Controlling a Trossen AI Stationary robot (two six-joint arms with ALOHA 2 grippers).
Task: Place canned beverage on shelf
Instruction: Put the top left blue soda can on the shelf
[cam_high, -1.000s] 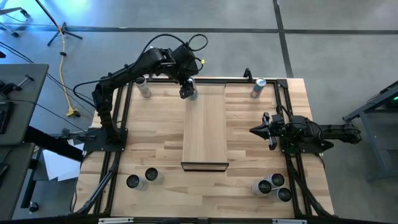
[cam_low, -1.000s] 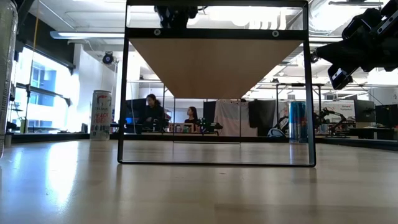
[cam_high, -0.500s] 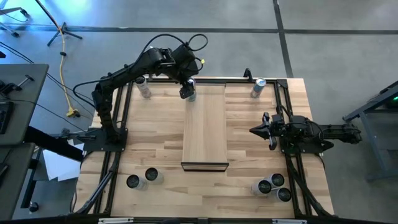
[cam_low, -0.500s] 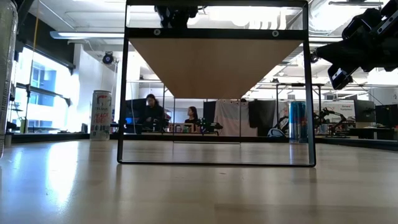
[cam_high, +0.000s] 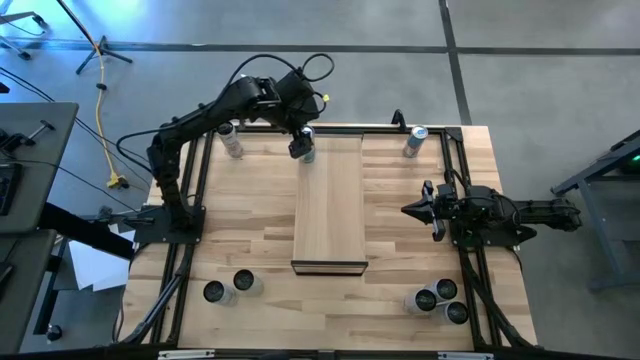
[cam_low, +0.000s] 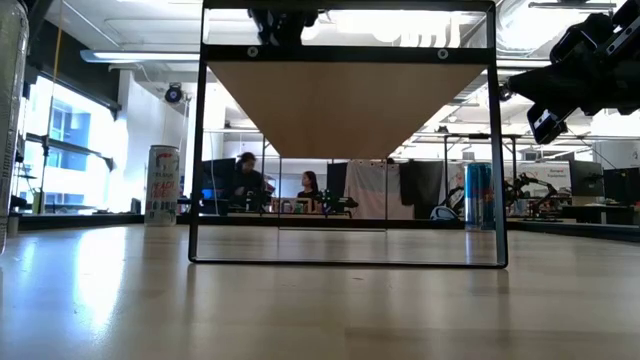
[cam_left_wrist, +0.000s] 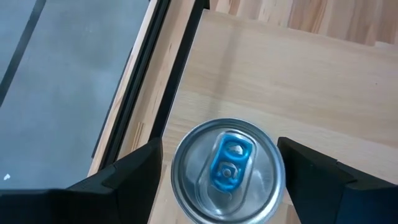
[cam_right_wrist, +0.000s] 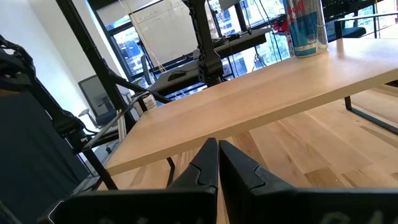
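Observation:
The shelf (cam_high: 330, 205) is a long light-wood platform on a black frame in the middle of the table. A silver can with a blue tab (cam_left_wrist: 227, 171) stands upright on the shelf's far left corner (cam_high: 309, 152). It also shows in the right wrist view (cam_right_wrist: 305, 28). My left gripper (cam_high: 302, 146) is above the can, pointing down and open. Its fingers (cam_left_wrist: 146, 171) stand on either side of the can top, with a narrow gap showing. My right gripper (cam_high: 408, 210) is shut and empty, right of the shelf.
One can stands at the far left (cam_high: 232, 141) and one at the far right (cam_high: 415, 140). Two cans stand near left (cam_high: 229, 287) and three near right (cam_high: 440, 300). The shelf's black frame legs (cam_low: 198, 150) stand on the tabletop.

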